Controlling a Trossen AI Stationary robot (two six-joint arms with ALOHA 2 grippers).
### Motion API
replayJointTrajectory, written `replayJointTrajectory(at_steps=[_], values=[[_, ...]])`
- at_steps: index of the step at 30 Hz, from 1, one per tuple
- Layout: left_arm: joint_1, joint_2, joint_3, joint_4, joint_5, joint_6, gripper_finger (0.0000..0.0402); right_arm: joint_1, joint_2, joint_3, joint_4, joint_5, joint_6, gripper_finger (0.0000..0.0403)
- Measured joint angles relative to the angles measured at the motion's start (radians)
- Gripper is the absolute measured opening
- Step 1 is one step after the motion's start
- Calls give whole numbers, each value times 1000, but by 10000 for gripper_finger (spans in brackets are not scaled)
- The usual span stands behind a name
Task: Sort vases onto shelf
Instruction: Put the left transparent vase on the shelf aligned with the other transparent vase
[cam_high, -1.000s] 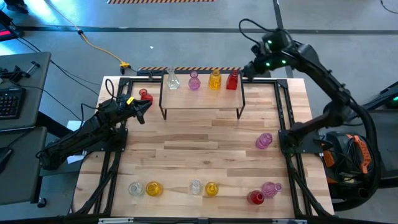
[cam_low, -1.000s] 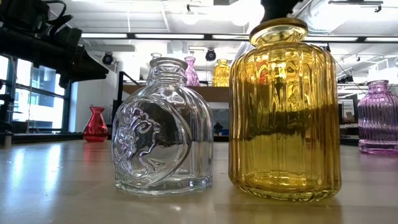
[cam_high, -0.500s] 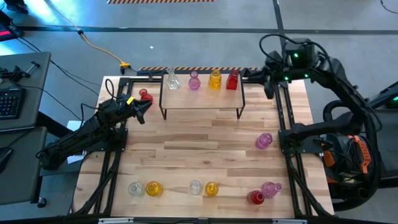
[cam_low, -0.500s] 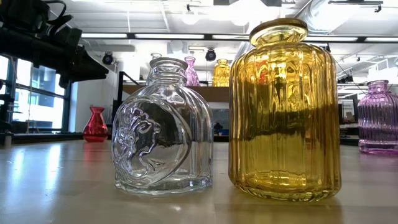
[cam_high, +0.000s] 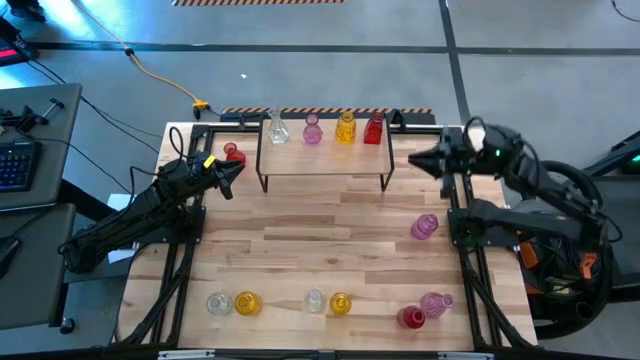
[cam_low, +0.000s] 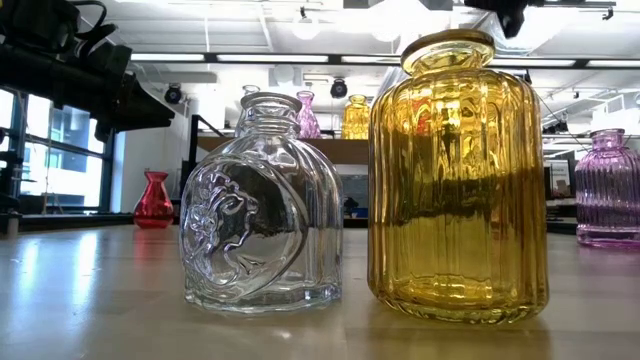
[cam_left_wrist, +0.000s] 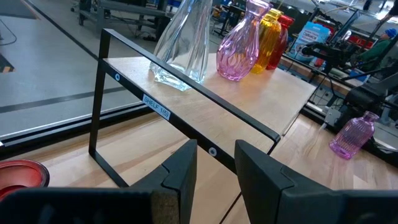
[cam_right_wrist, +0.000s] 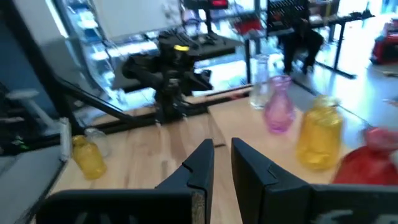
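Four vases are standing in a row on the shelf (cam_high: 325, 158) near the surface's far edge: a clear vase (cam_high: 277, 128), a pink vase (cam_high: 312, 130), an amber vase (cam_high: 345, 128) and a red vase (cam_high: 374, 128). Eight more are sitting on the surface (cam_high: 320, 235) itself. One red vase (cam_high: 235, 153) is standing just beside the shelf's left legs. One pink-purple vase (cam_high: 424, 226) is sitting alone near the right edge. Six are lining the near edge: a clear and amber pair (cam_high: 233, 302) toward the left corner, another clear and amber pair (cam_high: 328, 301) at the middle, and a red and pink pair (cam_high: 424, 311) toward the right corner. The broad middle of the surface is lying open between shelf and near row.

The left end effector (cam_high: 232, 172) is hovering near the far-left corner, just beside the lone red vase, its fingers (cam_left_wrist: 180, 171) parted with nothing between them. The right end effector (cam_high: 418, 160) is hanging by the far-right edge, right of the shelf, nearly clenched and gripping nothing.
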Motion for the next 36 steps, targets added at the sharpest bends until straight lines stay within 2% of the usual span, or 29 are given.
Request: replayJointTrajectory(at_steps=[5, 10, 26, 36], values=[[0, 0, 0, 0, 0, 0, 101, 53, -150, -256, 226, 48, 37, 37], [0, 0, 0, 0, 0, 0, 101, 78, -257, -416, 348, 116, 40, 37], [0, 0, 0, 0, 0, 0, 101, 80, -410, -612, 359, 131, 41, 37], [0, 0, 0, 0, 0, 0, 101, 80, -425, -666, 344, 140, 66, 37]])
